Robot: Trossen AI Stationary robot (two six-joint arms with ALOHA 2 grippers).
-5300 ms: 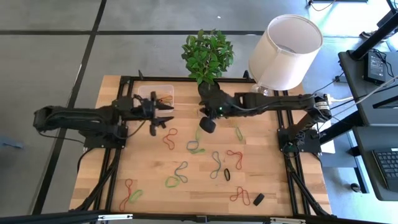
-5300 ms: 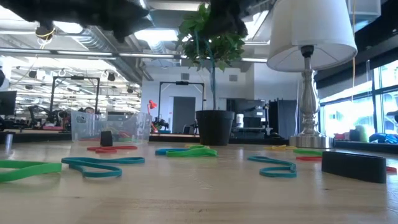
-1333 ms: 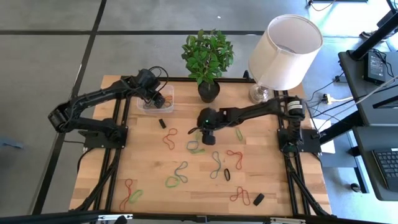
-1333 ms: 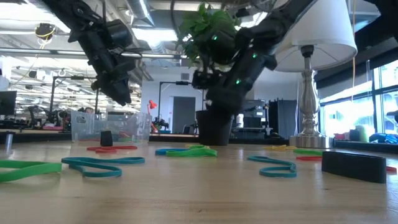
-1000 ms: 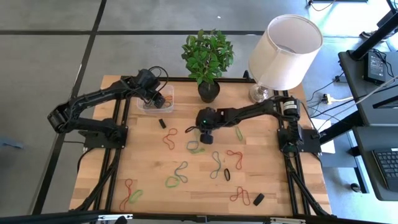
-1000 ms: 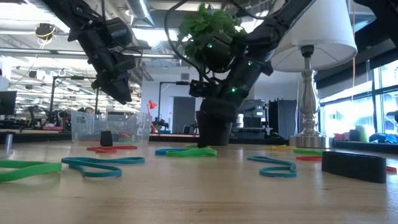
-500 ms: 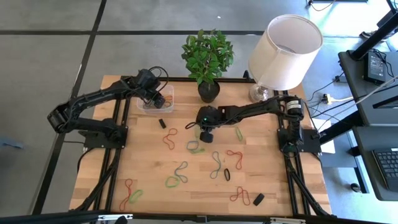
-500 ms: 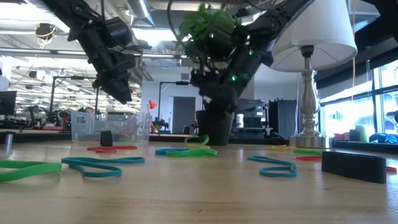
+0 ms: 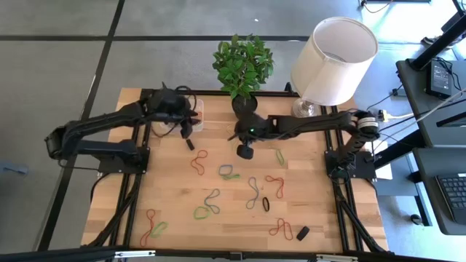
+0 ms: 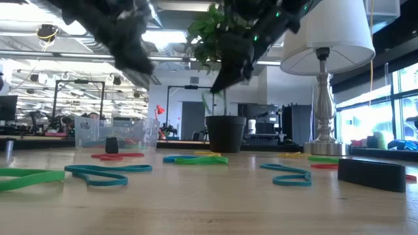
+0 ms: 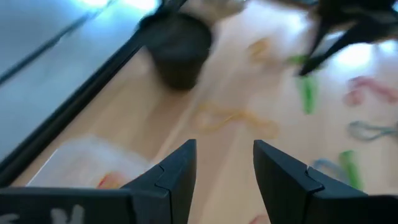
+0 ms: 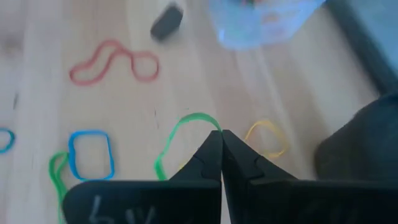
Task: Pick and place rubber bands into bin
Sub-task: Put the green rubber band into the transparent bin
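**Green band lifted, left arm clears the bin**

Left gripper (image 9: 186,125), fingers apart and empty, has drawn back beside the bin (image 9: 191,109). Right gripper (image 12: 221,138) has pinched 1 green rubber band (image 12: 177,137) (now off the table), ready for carrying binward.

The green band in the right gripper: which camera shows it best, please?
The right wrist view: the green band hangs pinched in the shut right gripper. The left wrist view shows it blurred, the low view faintly, the high view hides it.
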